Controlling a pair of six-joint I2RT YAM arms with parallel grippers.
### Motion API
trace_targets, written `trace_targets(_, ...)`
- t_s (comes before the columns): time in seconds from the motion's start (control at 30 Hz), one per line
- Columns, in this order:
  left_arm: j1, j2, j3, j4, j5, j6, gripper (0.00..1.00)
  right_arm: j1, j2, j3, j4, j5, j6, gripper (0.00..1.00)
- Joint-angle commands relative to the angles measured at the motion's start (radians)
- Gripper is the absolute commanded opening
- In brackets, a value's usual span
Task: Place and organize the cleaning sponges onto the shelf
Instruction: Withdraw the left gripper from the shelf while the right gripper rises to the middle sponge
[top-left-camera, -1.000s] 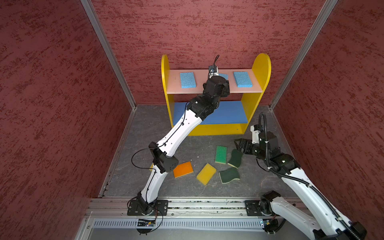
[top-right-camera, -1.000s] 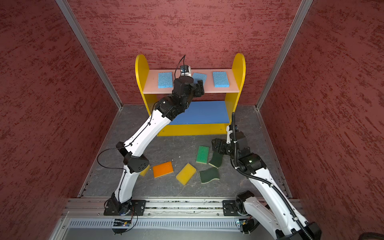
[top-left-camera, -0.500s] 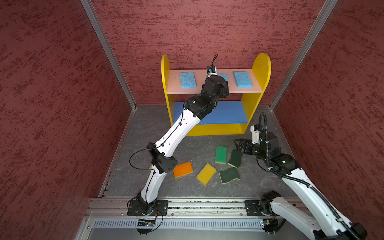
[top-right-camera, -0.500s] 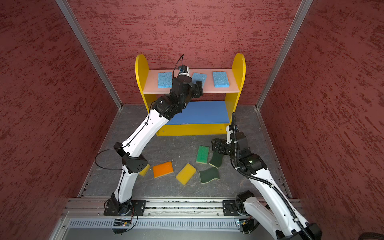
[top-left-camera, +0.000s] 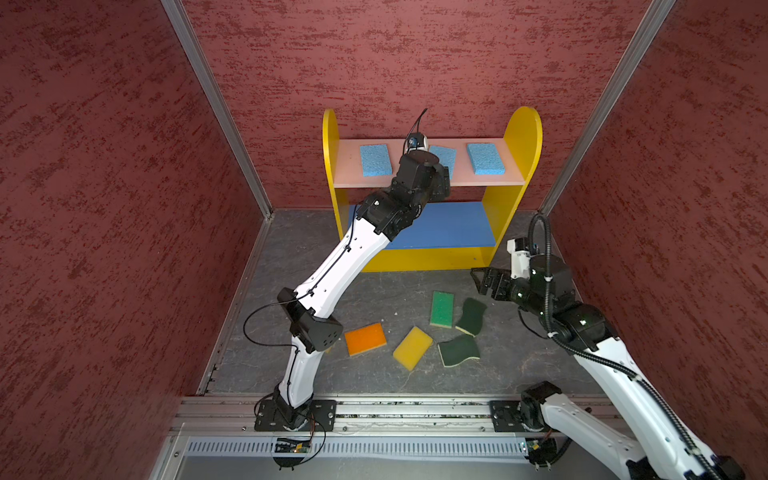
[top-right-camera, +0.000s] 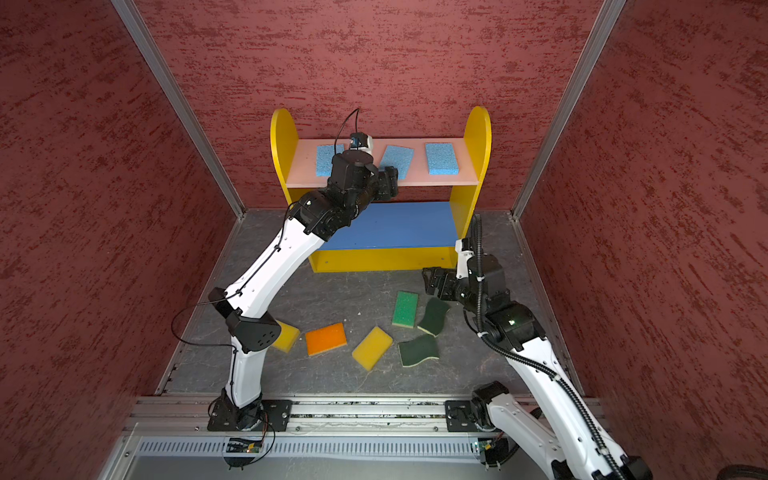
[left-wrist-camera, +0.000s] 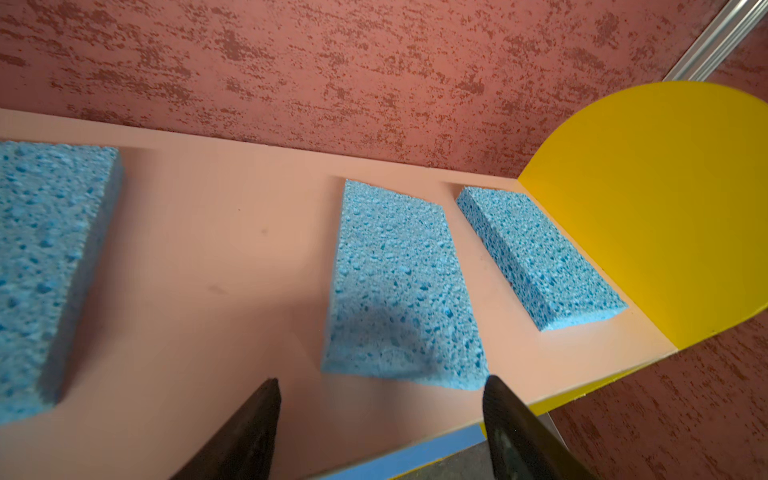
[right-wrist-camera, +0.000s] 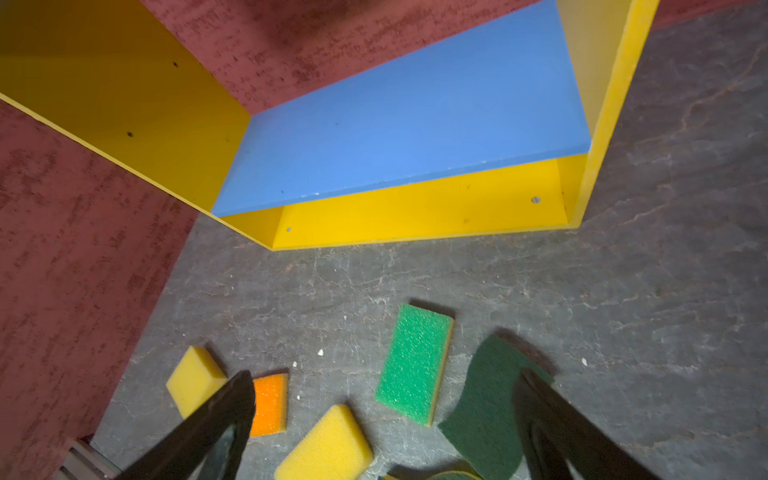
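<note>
The left gripper has drawn back from the pink board, jaws wide and empty, so the middle blue sponge is placed there, long axis from front edge to back edge, a little skewed. The right gripper, also wide and empty, hovers above a dark green sponge on the surface.

Bright even light, soft short shadows, bowed edges, shadow of left claw on middle blue sponge
</note>
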Motion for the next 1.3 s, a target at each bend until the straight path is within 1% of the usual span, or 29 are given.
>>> trace_targets(0.0,-0.036,-0.096,-0.052,0.022,-0.03,0.092,0.77,0.007,-0.001,0.094,-0.021,-0.034,0.004,0.97)
trace_targets(0.1,-0.092,-0.199,-0.17,0.082,-0.165,0.17,0.77,0.009,0.034,0.196,-0.044,-0.063,0.004,0.95)
trace_targets(0.13,-0.106,-0.235,-0.216,0.111,-0.187,0.19,0.77,0.012,0.044,0.227,-0.046,-0.071,0.006,0.94)
trace_targets(0.2,-0.119,-0.318,-0.311,0.146,-0.193,0.199,0.78,0.017,0.068,0.288,-0.04,-0.088,0.014,0.93)
trace_targets(0.27,-0.117,-0.402,-0.404,0.147,-0.195,0.176,0.78,0.02,0.101,0.363,-0.04,-0.103,0.024,0.93)
trace_targets(0.37,-0.11,-0.506,-0.511,0.121,-0.208,0.166,0.77,0.023,0.156,0.471,-0.032,-0.131,0.034,0.89)
trace_targets(0.43,-0.095,-0.556,-0.555,0.075,-0.204,0.141,0.77,0.024,0.199,0.528,-0.019,-0.152,0.05,0.86)
trace_targets(0.5,-0.059,-0.597,-0.581,-0.001,-0.172,0.086,0.77,0.024,0.254,0.583,-0.011,-0.178,0.07,0.83)
trace_targets(0.57,-0.017,-0.638,-0.611,-0.066,-0.104,0.022,0.76,0.024,0.319,0.644,-0.01,-0.191,0.096,0.8)
trace_targets(0.67,0.021,-0.695,-0.666,-0.093,-0.049,-0.007,0.76,0.024,0.407,0.738,-0.023,-0.189,0.122,0.74)
trace_targets(0.77,0.06,-0.73,-0.707,-0.104,0.006,-0.021,0.76,0.023,0.482,0.82,-0.03,-0.162,0.139,0.68)
trace_targets(0.93,0.112,-0.746,-0.742,-0.112,0.059,-0.012,0.75,0.024,0.581,0.894,0.036,-0.129,0.133,0.61)
trace_targets(1.03,0.147,-0.757,-0.772,-0.092,0.1,-0.002,0.75,0.022,0.681,1.001,0.0,-0.102,0.123,0.55)
trace_targets(1.1,0.179,-0.767,-0.788,-0.085,0.127,-0.002,0.75,0.023,0.743,1.08,-0.033,-0.076,0.119,0.54)
trace_targets(1.27,0.262,-0.798,-0.817,-0.065,0.207,-0.003,0.75,0.022,0.856,1.215,-0.09,-0.002,0.128,0.53)
